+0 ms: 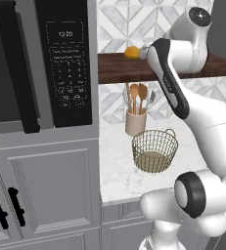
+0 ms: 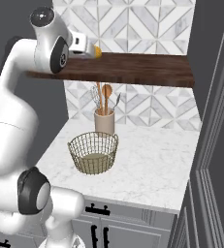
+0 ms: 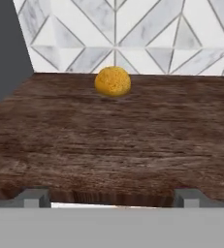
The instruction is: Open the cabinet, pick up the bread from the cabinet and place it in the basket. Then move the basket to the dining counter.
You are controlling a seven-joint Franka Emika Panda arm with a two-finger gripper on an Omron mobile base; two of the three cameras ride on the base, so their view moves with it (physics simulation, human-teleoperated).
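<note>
Lining up on the bread (image 3: 112, 81), fingers (image 3: 32, 197) spread wide and empty, bun dead ahead across the wooden shelf (image 3: 113, 145). Best to advance level, straddle it, then close gently.

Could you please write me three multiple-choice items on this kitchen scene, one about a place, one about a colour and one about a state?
1. Where does the bread lie?
A. in the basket
B. on the dark wooden shelf
C. on the white counter

2. What colour is the cup that holds the wooden spoons?
A. beige
B. dark blue
C. red

3. How does the end effector stand?
A. shut on the bread
B. shut on the basket's rim
C. open, holding nothing

Answers:
1 B: the bun rests on the wooden shelf near the tiled wall, while the basket stands on the counter below.
2 A: the cup behind the basket is beige.
3 C: in the hand view the end effector has its tips wide apart, short of the bread.
</note>
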